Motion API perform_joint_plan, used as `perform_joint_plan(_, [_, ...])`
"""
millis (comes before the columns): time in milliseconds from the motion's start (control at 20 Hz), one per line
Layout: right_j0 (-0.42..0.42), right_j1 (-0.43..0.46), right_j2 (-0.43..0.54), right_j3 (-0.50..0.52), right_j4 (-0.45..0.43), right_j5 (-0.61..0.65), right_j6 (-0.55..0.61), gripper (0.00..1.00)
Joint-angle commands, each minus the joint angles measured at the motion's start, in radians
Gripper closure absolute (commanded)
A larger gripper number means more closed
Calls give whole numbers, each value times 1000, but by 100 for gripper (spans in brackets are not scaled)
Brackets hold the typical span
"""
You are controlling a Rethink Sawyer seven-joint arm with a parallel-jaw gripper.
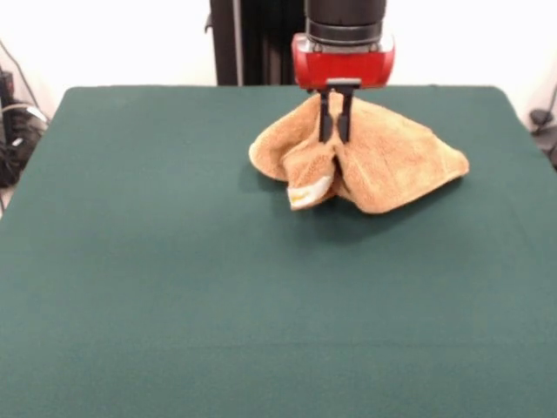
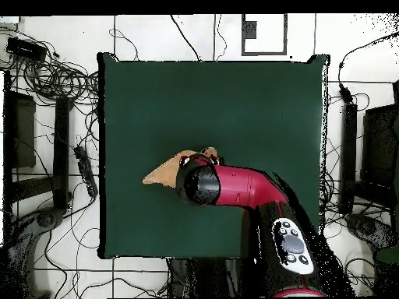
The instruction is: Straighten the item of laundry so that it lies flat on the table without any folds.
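Note:
The orange-tan towel [image 1: 392, 161] lies crumpled and bunched on the far middle of the dark green table [image 1: 174, 279], pulled up into a peak. A white tag [image 1: 310, 193] shows at its near left fold. My gripper [image 1: 335, 129] comes straight down on the peak, and its two black fingers stand close together, pinching a fold of the cloth. In the overhead view the red arm [image 2: 238, 185] covers the gripper and most of the towel. Only a pointed corner of the towel [image 2: 162, 176] shows to the arm's left on the table [image 2: 210, 93].
The black pedestal [image 1: 252, 43] stands behind the table's far edge. Cables [image 1: 13, 131] lie off the table's left side, and more cables and power strips [image 2: 54, 78] ring the table on the floor. Wide green surface lies on the near side of the towel.

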Motion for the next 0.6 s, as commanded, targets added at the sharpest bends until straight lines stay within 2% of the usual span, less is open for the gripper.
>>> perform_joint_plan(50, [-11, 68, 162, -151, -27, 136, -66, 100])
perform_joint_plan(600, [-16, 74, 181, -185, -28, 151, -31, 100])
